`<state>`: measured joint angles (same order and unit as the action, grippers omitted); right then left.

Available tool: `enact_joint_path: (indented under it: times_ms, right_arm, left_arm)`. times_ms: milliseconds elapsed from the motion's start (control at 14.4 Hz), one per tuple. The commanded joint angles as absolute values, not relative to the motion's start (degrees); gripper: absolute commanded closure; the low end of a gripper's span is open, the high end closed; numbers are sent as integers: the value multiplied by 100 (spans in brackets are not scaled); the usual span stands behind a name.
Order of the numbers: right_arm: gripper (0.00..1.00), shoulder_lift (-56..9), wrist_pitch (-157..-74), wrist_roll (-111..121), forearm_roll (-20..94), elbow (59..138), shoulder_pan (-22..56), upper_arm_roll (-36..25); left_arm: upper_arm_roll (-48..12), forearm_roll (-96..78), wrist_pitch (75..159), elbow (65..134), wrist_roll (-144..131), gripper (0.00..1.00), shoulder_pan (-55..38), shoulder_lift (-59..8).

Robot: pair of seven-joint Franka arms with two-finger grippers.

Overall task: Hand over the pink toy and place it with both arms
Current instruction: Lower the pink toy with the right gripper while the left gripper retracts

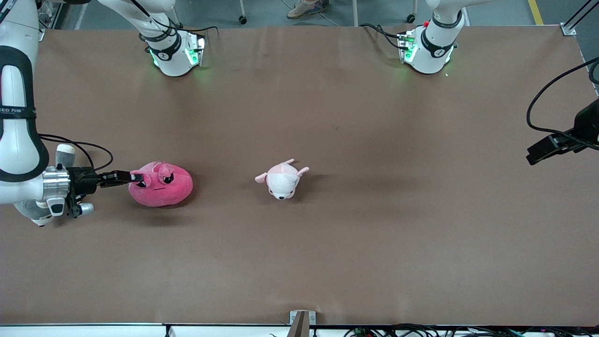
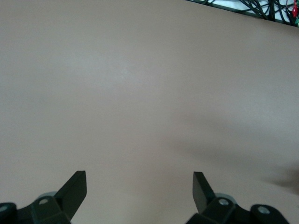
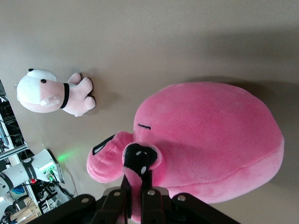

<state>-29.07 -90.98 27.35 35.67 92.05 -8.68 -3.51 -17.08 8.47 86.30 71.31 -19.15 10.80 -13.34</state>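
Near the worktop (image 1: pixel 327 262) edge at the right arm's end, the pink toy (image 1: pixel 161 185) hangs in the air, pinched by the right gripper (image 1: pixel 135 177); left gripper (image 2: pixel 139 187) fingers spread, hovering over bare worktop at the left arm's end

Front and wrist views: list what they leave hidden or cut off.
- Left gripper: front view cuts it at the frame edge; left wrist view shows open fingers over bare table.
- Right gripper: shut on the pink toy; its fingertips show.
- Pink toy's underside: hidden in all views.
- Pale plush animal: absent from the left wrist view.
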Motion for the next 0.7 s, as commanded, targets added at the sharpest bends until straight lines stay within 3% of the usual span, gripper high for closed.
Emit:
enact_joint_path:
  times_ms: [0, 348, 417, 557, 626]
  right_arm:
    - [99, -2988, -8930, 2795, 3647, 9097, -1011, -246]
    - [96, -3173, -8982, 3094, 3639, 9097, -1011, -255]
    - [87, -3182, -8991, 3094, 3621, 9097, -1002, -255]
    - [0, -3173, -9035, 3050, 3621, 9088, -1011, -255]
    - [0, -3164, -9000, 3024, 3612, 8966, -1011, -264]
  left_arm:
    - [-1276, 363, 8552, 7452, -1548, 0, 1072, -784]
    - [-282, -96, 8569, 8111, -748, 0, 642, -142]
    - [-273, -140, 8595, 8260, -738, 0, 624, -28]
    - [-264, -149, 8639, 8568, -738, 0, 440, 192]
    - [-264, -149, 8666, 8726, -738, 0, 335, 306]
